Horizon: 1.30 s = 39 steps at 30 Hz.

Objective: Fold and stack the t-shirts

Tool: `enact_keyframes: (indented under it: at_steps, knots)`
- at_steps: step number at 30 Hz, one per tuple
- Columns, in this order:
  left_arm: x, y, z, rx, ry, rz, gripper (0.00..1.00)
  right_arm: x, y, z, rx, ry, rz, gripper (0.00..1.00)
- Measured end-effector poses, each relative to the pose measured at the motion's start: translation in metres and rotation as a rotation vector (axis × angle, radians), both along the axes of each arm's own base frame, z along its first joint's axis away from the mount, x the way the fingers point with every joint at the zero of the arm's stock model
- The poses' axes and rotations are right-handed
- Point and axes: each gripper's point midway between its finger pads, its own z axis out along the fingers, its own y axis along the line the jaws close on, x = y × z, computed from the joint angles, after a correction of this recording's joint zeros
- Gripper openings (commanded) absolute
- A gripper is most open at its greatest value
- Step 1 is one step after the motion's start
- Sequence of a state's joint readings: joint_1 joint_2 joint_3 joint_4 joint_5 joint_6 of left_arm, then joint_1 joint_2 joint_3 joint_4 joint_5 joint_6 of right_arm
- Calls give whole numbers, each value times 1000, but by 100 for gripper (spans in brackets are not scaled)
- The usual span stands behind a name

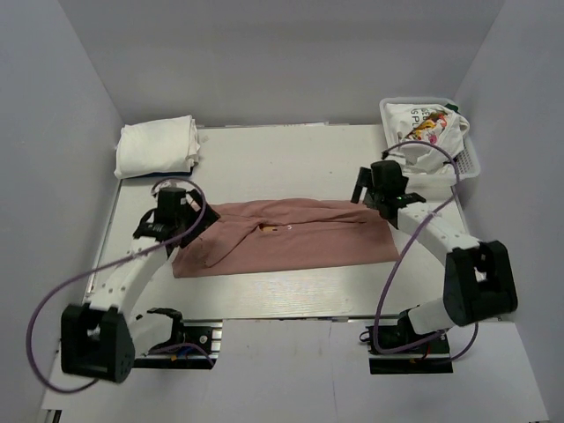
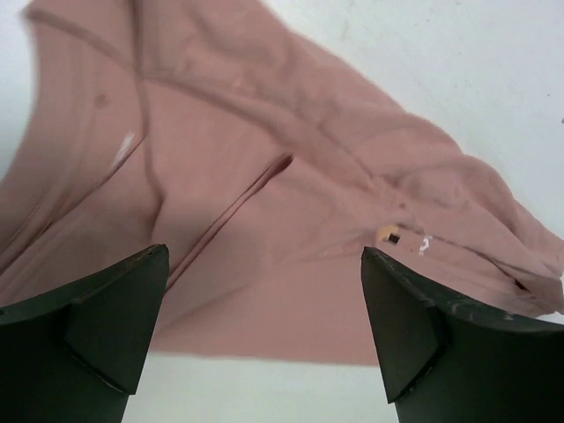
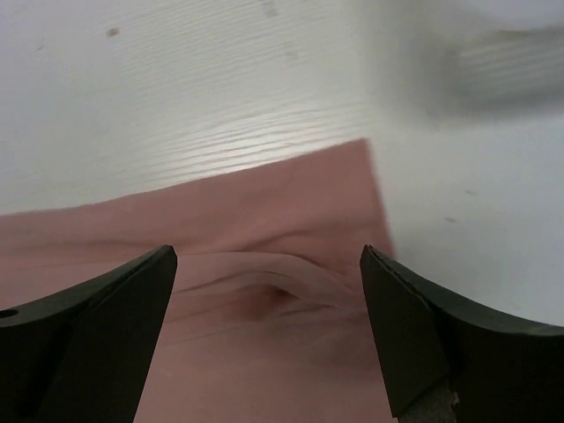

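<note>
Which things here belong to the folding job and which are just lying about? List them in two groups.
Job:
- dusty-pink cotton t-shirt, spread mid-table
- stack of folded white cotton tees, far left
- crumpled white tee with colourful print, in the basket

Lying about:
- white plastic mesh basket, far right
- white table
</note>
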<state>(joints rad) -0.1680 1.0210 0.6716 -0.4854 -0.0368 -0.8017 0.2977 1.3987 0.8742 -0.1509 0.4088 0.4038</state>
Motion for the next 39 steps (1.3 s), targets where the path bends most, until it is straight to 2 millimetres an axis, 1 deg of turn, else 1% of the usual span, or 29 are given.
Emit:
enact_keyframes:
  at_steps: [2, 4, 6, 8, 10, 11, 13, 15, 16, 18, 19, 21, 24, 26, 28, 30, 31, 32, 34, 37, 39]
  knots:
    - [20, -7, -10, 7, 30, -33, 100, 12, 25, -7, 23, 22, 116, 90]
    - [40, -12, -25, 18, 71, -61, 100, 24, 50, -18, 47, 49, 226, 90]
    - [55, -16, -41, 25, 108, -84, 100, 27, 74, -32, 87, 85, 331, 90]
    - [67, -19, -57, 33, 140, -103, 100, 21, 90, -46, 117, 125, 402, 90]
    - [71, -21, -75, 40, 184, -117, 100, 14, 102, -58, 143, 166, 464, 90]
    - [73, -22, -80, 42, 200, -122, 100, 9, 107, -64, 154, 187, 485, 90]
    - [84, -23, -77, 45, 183, -127, 100, 1, 111, -71, 170, 226, 504, 90]
    - [91, -22, -79, 54, 187, -125, 100, -7, 110, -76, 180, 243, 508, 90]
    - [95, -20, -79, 62, 185, -117, 100, -14, 107, -78, 180, 251, 499, 90]
    - [103, -18, -80, 77, 187, -113, 100, -30, 92, -80, 161, 264, 446, 90]
    - [107, -18, -80, 83, 188, -111, 100, -39, 83, -80, 142, 271, 411, 90]
    - [115, -15, -81, 102, 187, -106, 100, -51, 54, -80, 82, 288, 289, 90]
    - [128, -14, -81, 126, 191, -104, 100, -64, 10, -76, 0, 301, 93, 90]
    - [140, -13, -82, 145, 191, -106, 100, -68, -14, -70, -40, 298, -21, 90]
    - [151, -13, -82, 162, 188, -116, 100, -72, -33, -64, -66, 293, -108, 90]
    - [167, -14, -83, 183, 181, -144, 100, -74, -43, -54, -76, 271, -139, 90]
    - [177, -16, -82, 187, 167, -152, 100, -73, -44, -47, -70, 247, -132, 90]
    - [186, -21, -81, 195, 163, -176, 100, -70, -40, -42, -54, 222, -98, 90]
    - [211, -29, -81, 190, 138, -220, 100, -66, -26, -28, -11, 150, 1, 90]
    - [255, -51, -76, 152, 59, -295, 100, -56, 7, -13, 75, 68, 179, 90]
    - [285, -70, -71, 123, 1, -363, 100, -50, 32, -14, 121, 61, 307, 90]
